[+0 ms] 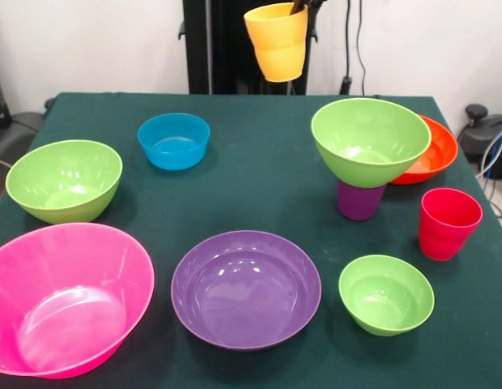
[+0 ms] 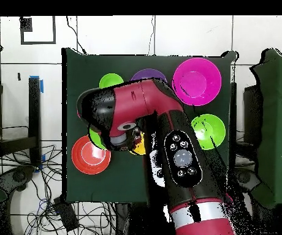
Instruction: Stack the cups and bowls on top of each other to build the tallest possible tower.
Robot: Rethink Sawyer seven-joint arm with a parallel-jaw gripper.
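Seven bowls and three cups show on the dark green counter (image 1: 259,162), logged here from largest down, each placed against the wide purple bowl (image 1: 246,288) in the front view.

The red and black arm (image 2: 168,131) fills the middle of the overhead view and hides much of the counter there.

Hot pink bowl (image 1: 63,298): largest, just left of the purple bowl, upright and apart from it.

The purple bowl itself sits near the front edge, centre, open side up.

Orange-red bowl (image 1: 437,154): back right of the purple bowl, partly hidden behind the tower.

Tower (image 1: 366,162): back right of the purple bowl; a lime green bowl (image 1: 370,139) rests upright on a purple cup (image 1: 359,201), whose lower part alone shows.

Second lime green bowl (image 1: 65,180): back left of the purple bowl, beyond the pink one.

Blue bowl (image 1: 174,140): farther back and left of the purple bowl, standing alone.

Smallest lime green bowl (image 1: 386,293): just right of the purple bowl, not touching.

Red cup (image 1: 448,223): right of the purple bowl, beyond the small green bowl, upright.

Yellow-orange cup (image 1: 278,40): raised off the counter, high behind the purple bowl, tilted a little, mouth up.

End effector (image 1: 304,6): at the top edge, its dark fingers pinching the yellow-orange cup's rim, one inside and one outside.
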